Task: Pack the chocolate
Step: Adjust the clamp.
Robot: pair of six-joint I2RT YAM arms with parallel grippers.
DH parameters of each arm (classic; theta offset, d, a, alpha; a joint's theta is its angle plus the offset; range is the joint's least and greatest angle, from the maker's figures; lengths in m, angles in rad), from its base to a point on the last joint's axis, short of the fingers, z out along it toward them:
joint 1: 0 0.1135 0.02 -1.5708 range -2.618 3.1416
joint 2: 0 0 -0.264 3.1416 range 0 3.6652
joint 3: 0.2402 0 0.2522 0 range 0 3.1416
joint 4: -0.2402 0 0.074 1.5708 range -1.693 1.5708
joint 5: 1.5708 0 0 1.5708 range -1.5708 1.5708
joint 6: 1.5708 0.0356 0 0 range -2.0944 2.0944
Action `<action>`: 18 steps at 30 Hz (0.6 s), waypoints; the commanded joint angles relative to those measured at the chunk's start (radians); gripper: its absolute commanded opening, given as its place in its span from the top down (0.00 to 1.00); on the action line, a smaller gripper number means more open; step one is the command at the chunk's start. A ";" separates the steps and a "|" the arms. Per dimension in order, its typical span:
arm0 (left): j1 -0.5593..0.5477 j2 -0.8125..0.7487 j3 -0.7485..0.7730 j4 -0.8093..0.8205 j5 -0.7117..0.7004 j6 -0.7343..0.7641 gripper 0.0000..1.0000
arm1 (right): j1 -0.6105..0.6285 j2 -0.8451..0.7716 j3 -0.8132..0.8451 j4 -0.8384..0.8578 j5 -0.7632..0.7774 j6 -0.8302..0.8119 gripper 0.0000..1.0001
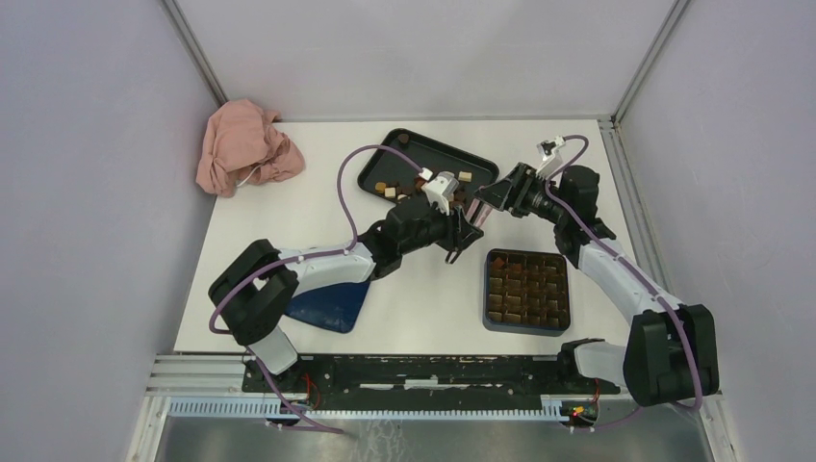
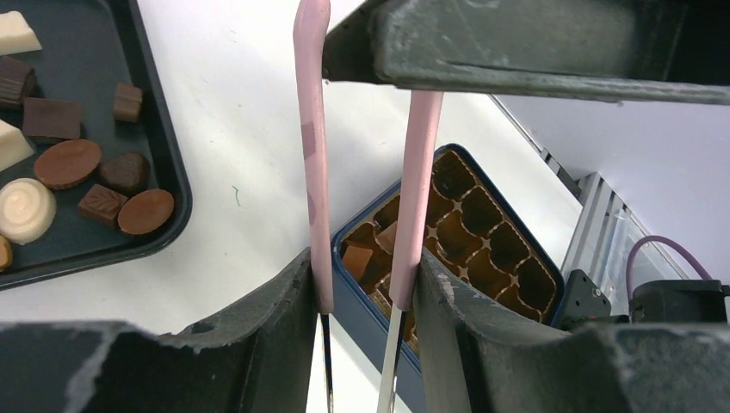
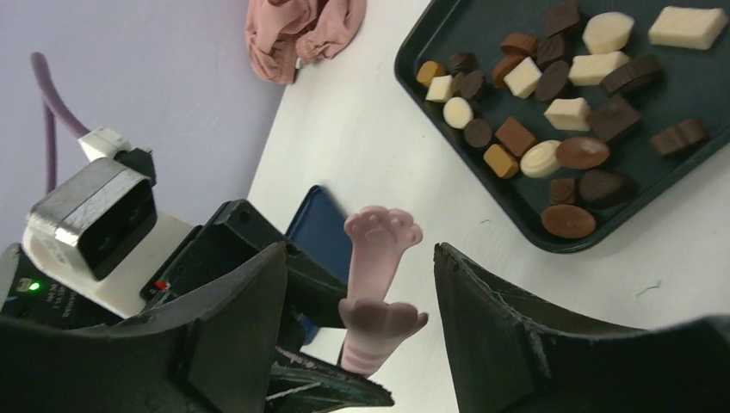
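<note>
Currently the left gripper (image 2: 366, 280) is clamped on the pink tongs (image 2: 314, 163), both tong arms pinched between its fingers; the right gripper (image 3: 360, 258) stands wide, one jaw on either side of the paw-shaped tong tips, and I see no contact; most chocolate (image 3: 583, 152) lies loose on the dark tray (image 3: 405, 60); a few pieces sit in cells of the blue box (image 2: 495, 185), which stands apart from the tray.
</note>
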 commanded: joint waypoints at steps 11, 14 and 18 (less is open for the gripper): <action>-0.004 0.005 0.067 0.024 0.020 -0.048 0.52 | 0.087 0.024 0.078 -0.155 0.127 -0.173 0.42; -0.006 0.006 0.074 0.018 0.020 -0.048 0.51 | 0.088 0.027 0.077 -0.144 0.128 -0.161 0.50; -0.010 0.008 0.074 0.014 0.025 -0.048 0.49 | 0.089 0.026 0.074 -0.112 0.104 -0.130 0.71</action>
